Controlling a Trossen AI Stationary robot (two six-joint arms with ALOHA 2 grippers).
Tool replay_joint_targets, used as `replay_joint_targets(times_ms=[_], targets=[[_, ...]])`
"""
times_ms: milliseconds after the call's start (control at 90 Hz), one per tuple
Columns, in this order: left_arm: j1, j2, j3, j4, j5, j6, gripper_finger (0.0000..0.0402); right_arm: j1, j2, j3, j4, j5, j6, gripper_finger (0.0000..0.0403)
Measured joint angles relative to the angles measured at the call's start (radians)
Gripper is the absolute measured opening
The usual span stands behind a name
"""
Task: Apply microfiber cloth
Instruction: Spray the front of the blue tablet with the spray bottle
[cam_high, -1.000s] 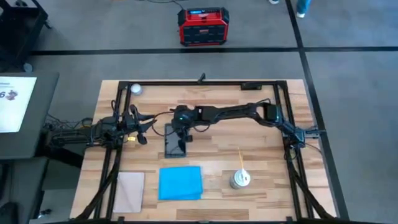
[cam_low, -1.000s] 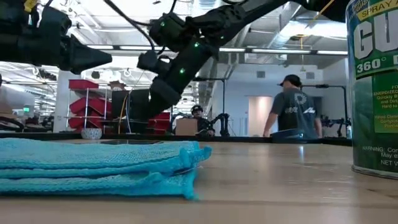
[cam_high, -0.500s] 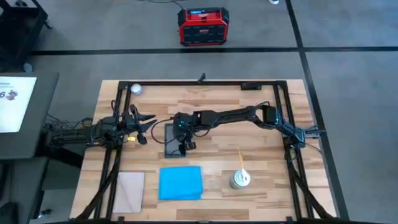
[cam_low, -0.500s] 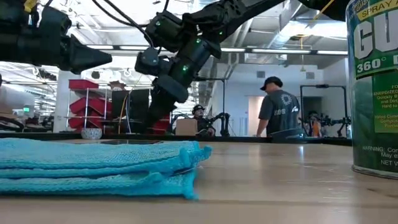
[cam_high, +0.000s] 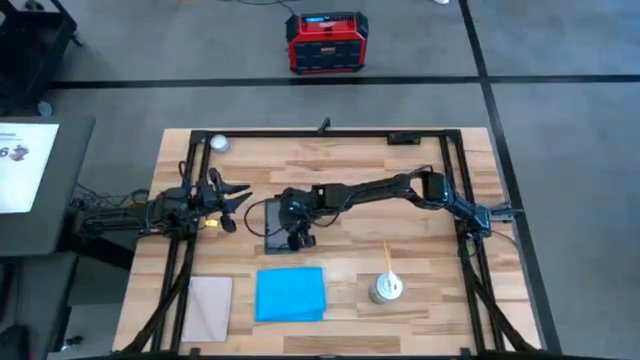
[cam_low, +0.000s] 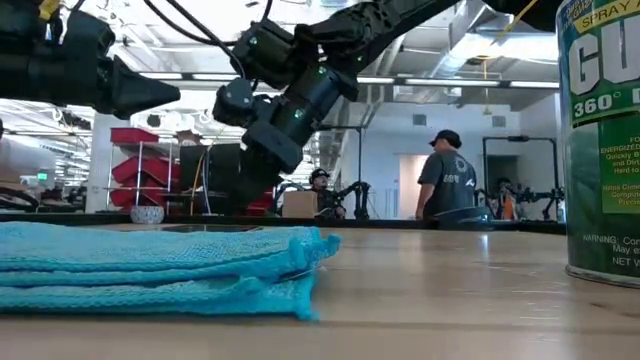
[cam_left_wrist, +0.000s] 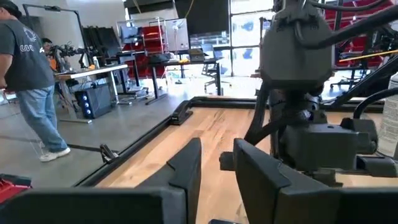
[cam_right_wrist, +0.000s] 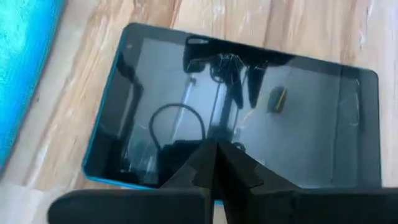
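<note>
You're in a robotics lab/workshop, clearly.
Behind your tabletop (cam_high: 340, 160): red parts bins (cam_low: 135, 160), more robot arms (cam_low: 352, 192) on benches, concrete floor (cam_high: 560, 150), a person (cam_low: 445, 180) walking.

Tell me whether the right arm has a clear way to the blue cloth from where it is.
Probably yes. The right gripper hangs shut above the tablet, and the cloth lies bare on the table just beside it. The can and the left gripper stand off to the sides.

Green spray can (cam_low: 601, 140), low view, right edge: "SPRAY" at top, large letters "GU" cut off by the frame, then "360°" beneath. Smaller label lines below mostly too fine to read; "WARNING" legible near the bottom.
</note>
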Motion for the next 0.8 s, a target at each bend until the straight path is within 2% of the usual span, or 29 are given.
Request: replay_joint_targets(times_ms=[800], targets=[[0.000, 0.000, 0.000, -0.014, 0.002, -0.054, 0.0072, -0.072, -0.011, -0.178, 0.061, -0.006, 0.131, 0.0000]])
